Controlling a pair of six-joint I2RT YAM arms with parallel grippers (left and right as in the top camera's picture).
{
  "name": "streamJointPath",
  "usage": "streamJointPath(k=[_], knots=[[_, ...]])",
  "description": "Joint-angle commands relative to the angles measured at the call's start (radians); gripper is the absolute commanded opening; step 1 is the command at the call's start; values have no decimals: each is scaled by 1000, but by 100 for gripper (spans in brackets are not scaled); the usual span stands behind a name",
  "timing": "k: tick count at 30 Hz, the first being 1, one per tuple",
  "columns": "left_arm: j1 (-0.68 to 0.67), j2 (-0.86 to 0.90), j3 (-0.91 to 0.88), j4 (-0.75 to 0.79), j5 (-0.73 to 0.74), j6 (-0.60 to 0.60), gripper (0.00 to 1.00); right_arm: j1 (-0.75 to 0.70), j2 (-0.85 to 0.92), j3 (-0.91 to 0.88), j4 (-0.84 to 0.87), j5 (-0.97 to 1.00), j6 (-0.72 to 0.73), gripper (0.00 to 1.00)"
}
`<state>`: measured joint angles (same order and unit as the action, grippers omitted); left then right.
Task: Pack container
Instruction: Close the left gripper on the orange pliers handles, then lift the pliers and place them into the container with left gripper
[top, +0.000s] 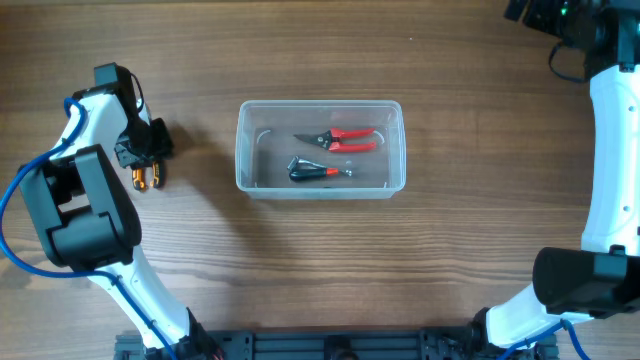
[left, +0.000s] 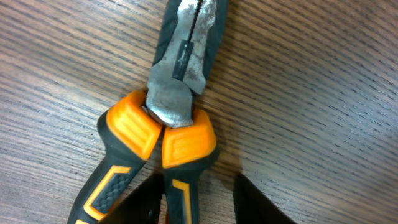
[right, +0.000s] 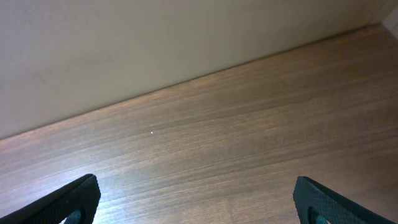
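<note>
**Left fingers are straddling a pliers handle, and the container is sitting mid-table.**

My left gripper (left: 196, 186) is pointing down at the orange-handled pliers (left: 177, 99), which are lying flat on the wooden table (right: 217, 143), well to the left of the container (top: 242, 150). My fingers are standing apart with one orange handle lying between them, and I cannot tell whether either pad is touching it. The clear container is sitting in the middle of the table, holding red-handled cutters (top: 345, 138) and, just beside them, a dark tool (top: 318, 171) with a red spot. My right gripper (right: 196, 193) is hanging with its fingers spread wide over bare wood near the wall, well apart from everything.
</note>
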<state>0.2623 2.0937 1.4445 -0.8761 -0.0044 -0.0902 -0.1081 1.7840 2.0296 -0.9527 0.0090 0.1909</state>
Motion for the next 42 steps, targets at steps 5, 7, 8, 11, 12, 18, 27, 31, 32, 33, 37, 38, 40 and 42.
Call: streamJointPath(k=[5, 7, 8, 11, 12, 18, 27, 31, 32, 33, 37, 38, 40, 42], knots=[[6, 26, -15, 4, 3, 5, 4, 2, 4, -1, 2, 14, 19, 100], [6, 26, -15, 0, 3, 5, 4, 2, 4, -1, 2, 14, 19, 100], [6, 25, -15, -4, 3, 5, 4, 2, 4, -1, 2, 14, 19, 100], [7, 16, -13, -6, -6, 5, 4, 2, 4, -1, 2, 14, 18, 100], [6, 7, -7, -10, -18, 5, 4, 2, 4, -1, 2, 14, 19, 100], [6, -101, 120, -112, -43, 87, 4, 2, 4, -1, 2, 14, 19, 100], [-29, -378, 198, -120, -23, 88, 4, 2, 4, -1, 2, 14, 19, 100], [-123, -475, 198, -109, 157, 203, 4, 2, 4, -1, 2, 14, 18, 100], [-176, -492, 198, -102, 216, 268, 4, 2, 4, -1, 2, 14, 19, 100], [-205, -496, 198, -100, 243, 304, 4, 2, 4, -1, 2, 14, 19, 100], [-362, -497, 198, -101, 342, 486, 4, 2, 4, -1, 2, 14, 19, 100], [-400, -497, 198, -100, 343, 532, 4, 2, 4, -1, 2, 14, 19, 100], [-497, -496, 198, -100, 342, 655, 4, 2, 4, -1, 2, 14, 19, 100], [-591, -494, 198, -101, 341, 781, 4, 2, 4, -1, 2, 14, 19, 100]])
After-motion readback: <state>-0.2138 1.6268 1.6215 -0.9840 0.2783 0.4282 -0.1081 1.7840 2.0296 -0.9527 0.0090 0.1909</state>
